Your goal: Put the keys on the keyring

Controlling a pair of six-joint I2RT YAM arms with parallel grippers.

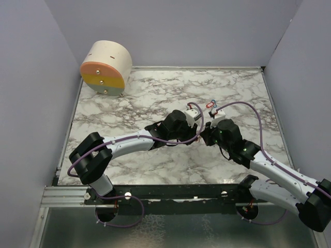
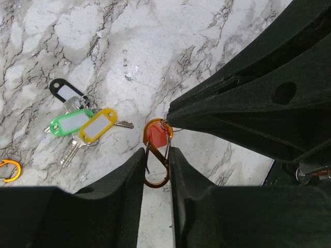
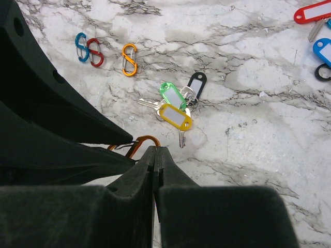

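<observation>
Over the marble desk (image 1: 134, 98), my left end effector (image 2: 156, 150) pinches the orange S-carabiner (image 2: 155, 160) for threading. My right end effector (image 3: 155, 152), pressed together, seems to hold the red-tagged key (image 2: 155, 137) against it; other keys (image 2: 83, 124) lie nearby.

walls close the table (image 1: 129, 103) at 9, 12 and 3 o'clock. a round box (image 1: 106, 67) blocks the 10 o'clock corner. left gripper (image 2: 157, 151) and right gripper (image 3: 155, 150) meet right of centre, with no passage between them. an orange clip (image 2: 156, 184) fills the left jaws. left wrist view: the key cluster (image 2: 80, 124) lies at 10 o'clock of it, with bare marble from 12 to 2 o'clock of the cluster. right wrist view: 3 loose clips (image 3: 129, 59) lie at 10 o'clock of the cluster.
</observation>
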